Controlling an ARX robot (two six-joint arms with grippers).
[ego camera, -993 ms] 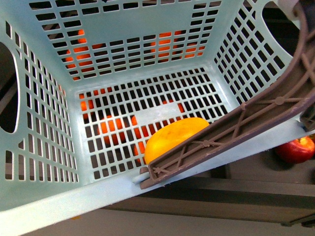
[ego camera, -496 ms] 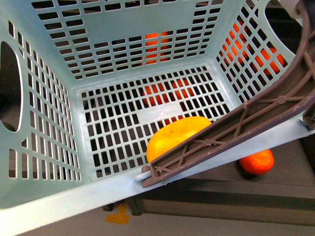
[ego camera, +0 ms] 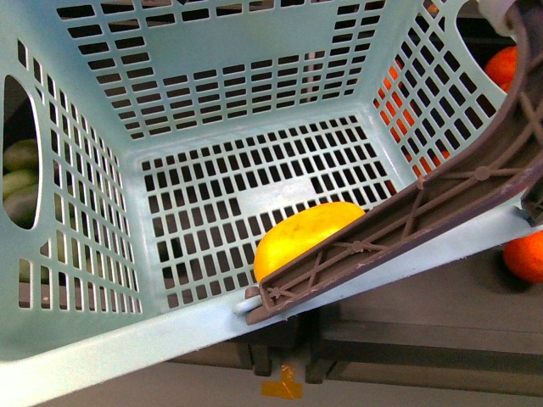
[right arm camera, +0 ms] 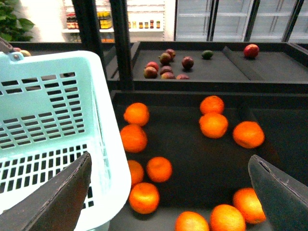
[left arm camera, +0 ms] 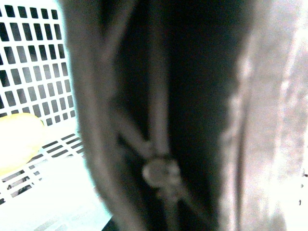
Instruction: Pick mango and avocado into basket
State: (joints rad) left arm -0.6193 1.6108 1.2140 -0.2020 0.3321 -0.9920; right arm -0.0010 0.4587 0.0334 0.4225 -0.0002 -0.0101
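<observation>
Right wrist view first: the bottles [right arm camera: 103, 20] on the back-wall shelf have labels, but they're way too small for you to read. Your right gripper [right arm camera: 169, 158] hangs over a dark tray [right arm camera: 202, 163] of oranges [right arm camera: 213, 124], fingers spread wide and holding nothing, with the basket [right arm camera: 48, 96] just beside it. The bin behind holds reddish fruit [right arm camera: 166, 67] and one small green one [right arm camera: 207, 54]; can't tell if that's the avocado. Glass cooler doors [right arm camera: 231, 19] line the back.

Front view: the mango [ego camera: 305, 237] lies on the basket floor at 5 o'clock, against the near wall and partly hidden by the brown handle [ego camera: 407, 229].

Left wrist view is mostly that handle, blurred and close up, so you can't tell how the left gripper stands.
</observation>
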